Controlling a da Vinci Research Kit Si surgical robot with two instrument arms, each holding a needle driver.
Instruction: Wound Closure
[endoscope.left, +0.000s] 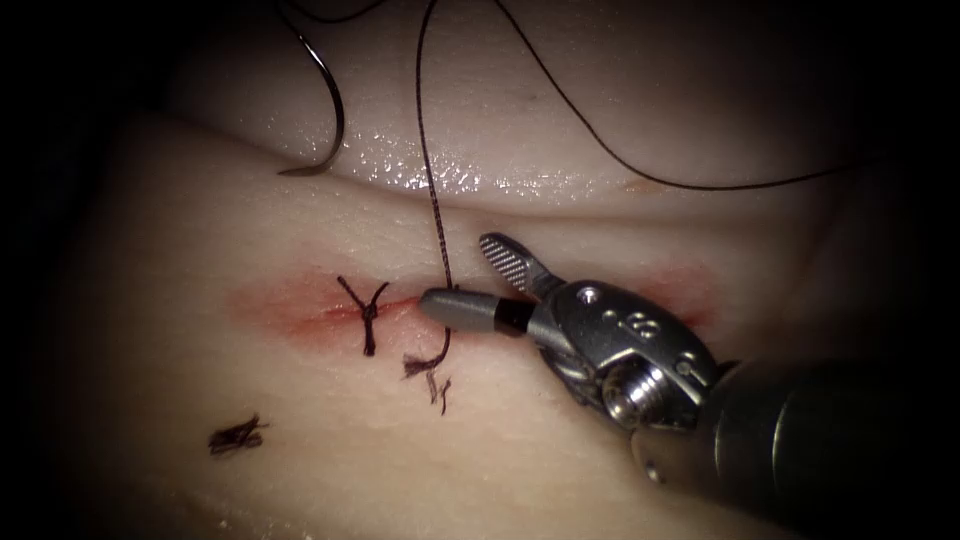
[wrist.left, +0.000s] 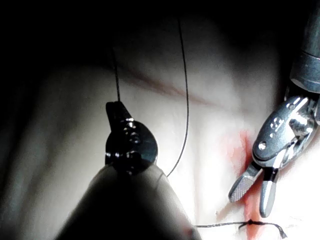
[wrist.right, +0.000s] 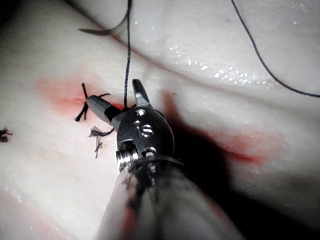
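My right tool (endoscope.left: 455, 272) comes in from the lower right over the cut (endoscope.left: 310, 312), its jaws open. A taut thread (endoscope.left: 432, 170) rises from the tissue (endoscope.left: 180, 300) between those jaws and runs up out of the picture. It leaves the tissue just right of a tied stitch (endoscope.left: 368, 312), with a frayed end (endoscope.left: 428, 372) below. The curved needle (endoscope.left: 336, 115) lies free on the tissue beyond the cut, held by neither tool. In the left wrist view my left tool (wrist.left: 115, 106) is shut on the thread (wrist.left: 117, 80), high above the tissue.
Red fluid (endoscope.left: 290, 305) stains the cut on both sides of the stitch. A cut scrap of thread (endoscope.left: 238, 435) lies at the lower left. A slack strand (endoscope.left: 640, 170) loops across the far tissue to the right.
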